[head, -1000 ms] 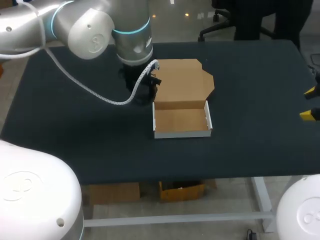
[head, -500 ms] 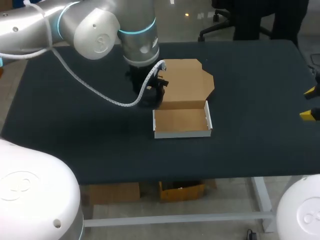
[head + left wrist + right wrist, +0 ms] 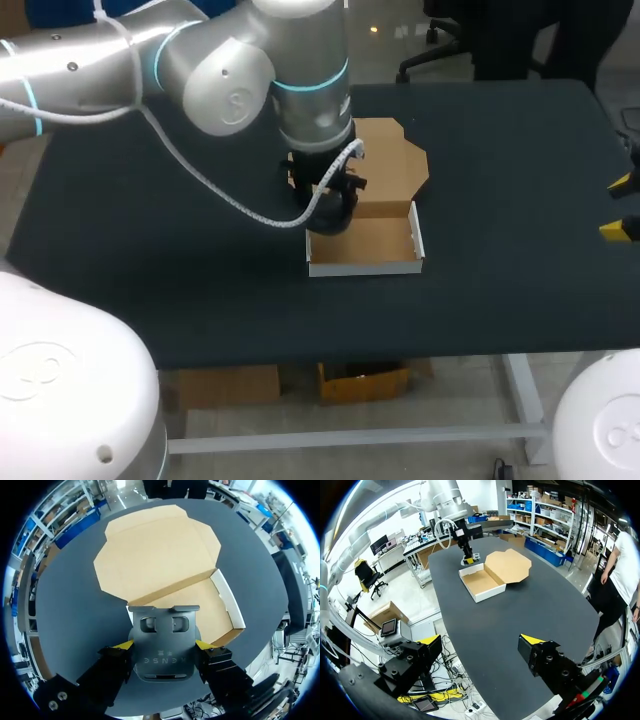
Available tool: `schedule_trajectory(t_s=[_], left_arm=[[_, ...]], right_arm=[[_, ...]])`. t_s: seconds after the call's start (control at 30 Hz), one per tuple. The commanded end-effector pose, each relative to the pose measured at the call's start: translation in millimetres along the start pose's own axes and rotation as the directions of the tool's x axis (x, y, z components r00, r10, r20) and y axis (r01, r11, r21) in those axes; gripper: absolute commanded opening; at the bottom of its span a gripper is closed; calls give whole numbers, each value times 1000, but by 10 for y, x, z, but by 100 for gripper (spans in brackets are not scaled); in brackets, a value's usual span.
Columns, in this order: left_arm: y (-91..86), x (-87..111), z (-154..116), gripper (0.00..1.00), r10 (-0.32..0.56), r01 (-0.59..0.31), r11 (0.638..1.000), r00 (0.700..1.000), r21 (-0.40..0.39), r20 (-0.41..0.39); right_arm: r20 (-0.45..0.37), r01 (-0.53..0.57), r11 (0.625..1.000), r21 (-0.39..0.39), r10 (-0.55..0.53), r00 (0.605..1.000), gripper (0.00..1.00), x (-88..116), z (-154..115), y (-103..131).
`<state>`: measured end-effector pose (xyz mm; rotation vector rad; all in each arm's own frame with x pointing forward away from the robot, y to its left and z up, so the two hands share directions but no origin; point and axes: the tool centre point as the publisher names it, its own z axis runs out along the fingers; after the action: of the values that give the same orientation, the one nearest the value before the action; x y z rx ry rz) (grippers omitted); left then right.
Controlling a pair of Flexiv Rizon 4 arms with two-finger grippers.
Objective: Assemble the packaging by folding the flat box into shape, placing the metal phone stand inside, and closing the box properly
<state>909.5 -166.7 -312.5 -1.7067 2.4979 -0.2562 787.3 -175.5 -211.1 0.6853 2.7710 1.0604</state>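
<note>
Left hand clenched on the metal phone stand, one yellow tip on each side edge, plate held flat-on with its two cutouts ahead of the fingers. Head view: left arm comes in from upper left, hand sits at frame centre, over the rear left corner of the box tray. Tray is folded up with its walls standing, and the lid lies open flat behind it. Nothing in the tray yet. Right hand released, holding nothing, parked at the right edge of the frame, well apart from the box.

Risks, as a judgement: the stand is over the corner and hinge line, not the tray middle. Let go here and it likely lands on a wall, crushing it or tipping out onto the counter. Box is light and unbraced, so a nudge from the stand could slide or skew it.
</note>
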Motion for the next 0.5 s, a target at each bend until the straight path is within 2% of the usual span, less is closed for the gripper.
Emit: schedule_trajectory(t_s=[0.03, 0.5], left_arm=[[-41, 93, 86, 0, -8, 8, 1000, 1000, -1, 12], [-88, 262, 280, 0, -22, 22, 1000, 1000, -3, 15]], right_arm=[[-1, 0, 1000, 0, 0, 1000, 100, 6, -12, 1], [-1, 0, 1000, 0, 0, 1000, 100, 6, -12, 1]])
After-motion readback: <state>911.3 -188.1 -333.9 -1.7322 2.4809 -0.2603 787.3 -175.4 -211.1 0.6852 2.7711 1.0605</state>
